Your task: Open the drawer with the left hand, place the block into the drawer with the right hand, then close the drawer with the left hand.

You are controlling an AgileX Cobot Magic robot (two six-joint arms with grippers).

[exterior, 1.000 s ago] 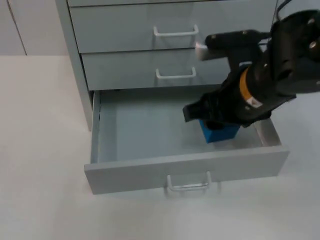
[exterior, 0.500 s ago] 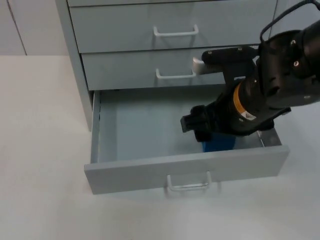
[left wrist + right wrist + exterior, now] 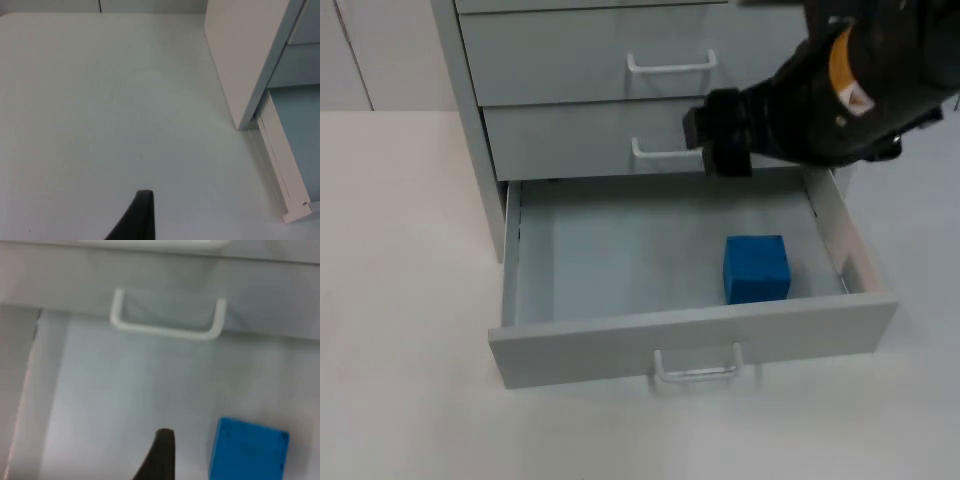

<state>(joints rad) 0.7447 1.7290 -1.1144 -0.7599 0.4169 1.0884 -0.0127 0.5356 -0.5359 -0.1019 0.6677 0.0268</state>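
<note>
Drawer [image 3: 690, 330] pulled all the way out, block [image 3: 756, 268] sitting flat on its floor toward the right side, touching nothing. Also visible from the right wrist: block [image 3: 248, 450] lying below the handle [image 3: 167, 322] of the drawer above. Right pincer [image 3: 718, 135] up over the back edge, in front of the middle drawer, holding nothing; can't tell how far open. Left pincer [image 3: 137, 215] hanging over bare tabletop [image 3: 115, 115] just left of the cabinet [image 3: 245, 55], waiting, carrying nothing, opening not readable either. So: opening done, block in, looks like only the closing push with the left left to do
</note>
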